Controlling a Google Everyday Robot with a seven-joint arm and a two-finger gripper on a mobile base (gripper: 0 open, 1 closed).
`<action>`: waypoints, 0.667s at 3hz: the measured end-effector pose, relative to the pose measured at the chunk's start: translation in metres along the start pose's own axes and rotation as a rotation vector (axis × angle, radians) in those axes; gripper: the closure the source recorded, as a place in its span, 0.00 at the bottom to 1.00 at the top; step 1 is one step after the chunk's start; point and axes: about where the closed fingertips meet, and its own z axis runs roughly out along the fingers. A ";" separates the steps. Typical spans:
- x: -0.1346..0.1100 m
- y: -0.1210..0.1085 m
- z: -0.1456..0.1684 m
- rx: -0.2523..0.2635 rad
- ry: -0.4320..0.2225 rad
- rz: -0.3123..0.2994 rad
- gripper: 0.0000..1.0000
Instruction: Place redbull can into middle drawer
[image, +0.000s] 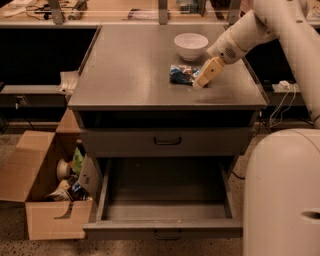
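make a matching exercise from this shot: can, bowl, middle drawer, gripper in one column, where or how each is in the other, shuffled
1 can
2 bowl
3 middle drawer
4 gripper

a pulled open, below the shut drawer
b upright near the back of the cabinet top
c low over the top, close beside the can
d lying in front of the bowl

Pairs: 1-d, 2-b, 3-a, 4-c

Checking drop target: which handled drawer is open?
The lower one, the middle drawer, pulled out; the drawer above is shut. The gripper hovers by the redbull can.
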 end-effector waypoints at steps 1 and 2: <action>0.001 -0.005 0.022 -0.013 0.012 0.032 0.18; 0.000 -0.005 0.037 -0.028 0.028 0.036 0.43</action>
